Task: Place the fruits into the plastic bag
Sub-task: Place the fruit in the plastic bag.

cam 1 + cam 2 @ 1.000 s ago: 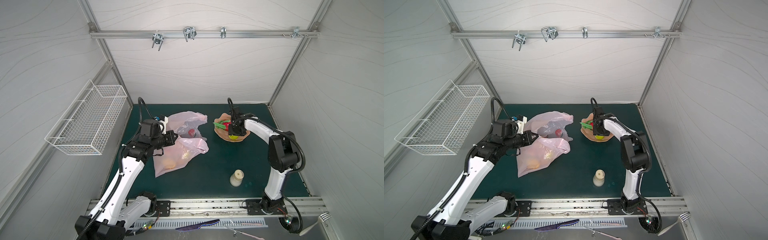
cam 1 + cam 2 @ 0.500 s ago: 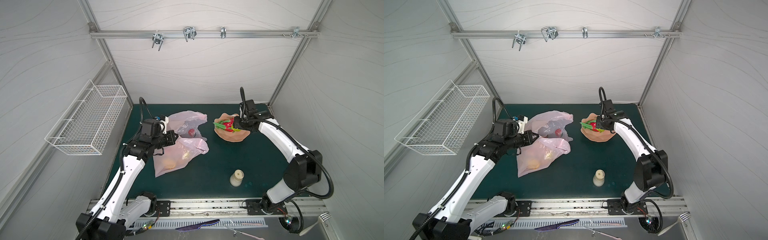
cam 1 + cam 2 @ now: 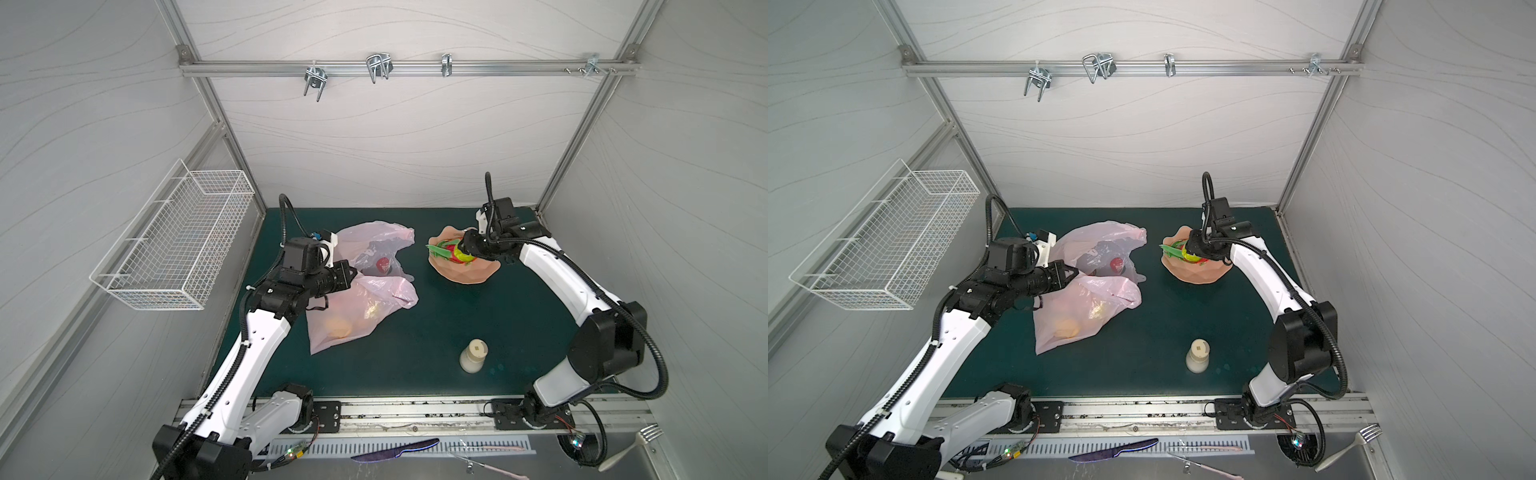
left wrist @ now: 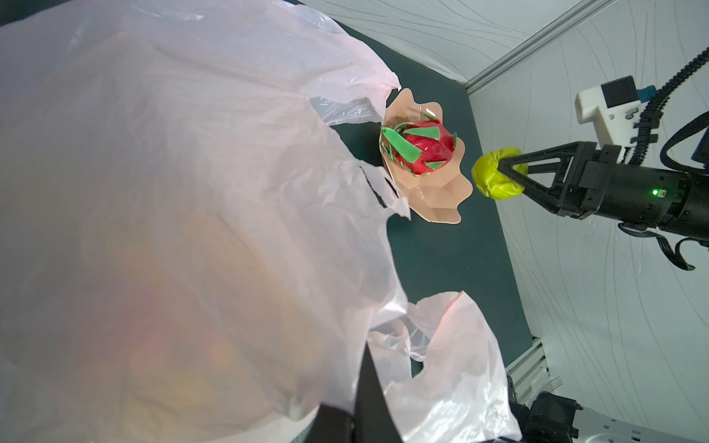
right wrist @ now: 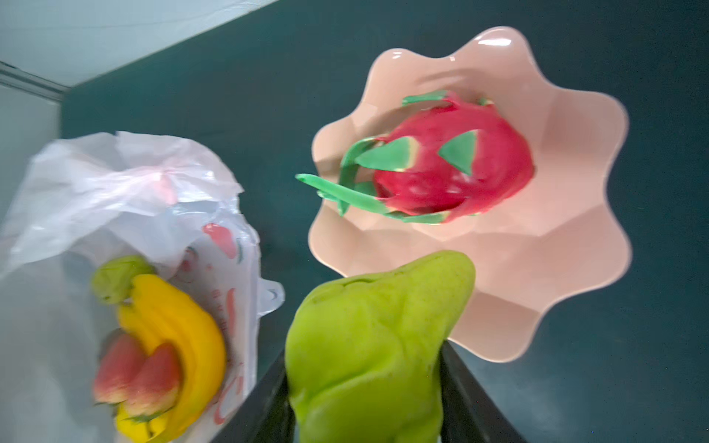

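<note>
Nearest, in the lower centre of both top views, the cream bottle [image 3: 473,355] stands alone on the green bench [image 3: 436,324]. It is no part of the job.

Further in, left of centre, the plastic bag [image 3: 365,307] lies crumpled on the bench with its mouth turned toward the plate. The left hand [image 3: 352,273] is clenched at the bag's rim and looks to be pinching the film so the mouth gapes. Through that mouth the right wrist view shows a banana bunch [image 5: 180,318], two strawberries [image 5: 138,376] and a small green fruit [image 5: 115,278] already inside. Other orange and yellow shapes show dimly through the film in the top views, too faint to name.

Farthest, right of centre, sits the wavy peach plate [image 3: 469,272]. Only the dragon fruit [image 5: 452,172] lies in it. The right hand [image 4: 500,170] grasps a green pear [image 5: 368,345], lifted clear of the plate near its rim.

By my judgement most of the task is done. The pear has to be carried across to the bag and let go, and the dragon fruit is the last piece to fetch. No fruit shows loose on the bench.
</note>
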Motion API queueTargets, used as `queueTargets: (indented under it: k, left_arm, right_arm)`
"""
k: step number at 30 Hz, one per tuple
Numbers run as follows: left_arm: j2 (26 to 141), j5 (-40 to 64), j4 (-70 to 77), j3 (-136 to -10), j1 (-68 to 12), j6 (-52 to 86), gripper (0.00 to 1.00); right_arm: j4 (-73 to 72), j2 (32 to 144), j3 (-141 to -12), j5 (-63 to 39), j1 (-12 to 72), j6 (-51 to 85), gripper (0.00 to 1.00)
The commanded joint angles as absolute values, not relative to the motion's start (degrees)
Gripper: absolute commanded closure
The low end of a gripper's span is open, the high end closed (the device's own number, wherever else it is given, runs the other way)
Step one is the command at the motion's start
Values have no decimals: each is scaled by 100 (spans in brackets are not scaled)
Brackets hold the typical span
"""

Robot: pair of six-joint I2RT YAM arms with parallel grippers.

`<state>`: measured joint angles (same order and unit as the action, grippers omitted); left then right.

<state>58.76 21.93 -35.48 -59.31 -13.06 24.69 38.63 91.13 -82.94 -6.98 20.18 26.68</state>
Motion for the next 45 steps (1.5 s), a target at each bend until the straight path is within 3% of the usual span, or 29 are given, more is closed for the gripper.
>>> queueTargets:
  k: [1, 7, 25, 35, 45]
  left_arm:
    - [5828, 2285, -3331, -6007, -1282, 2505, 100]
    - [5766, 2272, -3340, -5970, -1274, 2523, 100]
    - [5686, 2232, -3323, -5897, -1279, 2506, 100]
    - [5712, 2283, -3257, -5862, -1275, 2531, 100]
    - [5971, 2304, -3118, -5993, -1274, 2519, 100]
  right_arm:
    - [3094, 9330, -8184, -2051, 2128, 3288, 55]
    - [2193, 9848, -8219, -3232, 2596, 4246, 54]
    - [1128, 10170, -7311, -3880, 3226, 5282, 57]
    - [903, 10619, -7605, -4020, 3389, 5486, 58]
    - [442, 11602, -8685, -4281, 3828, 6108, 59]
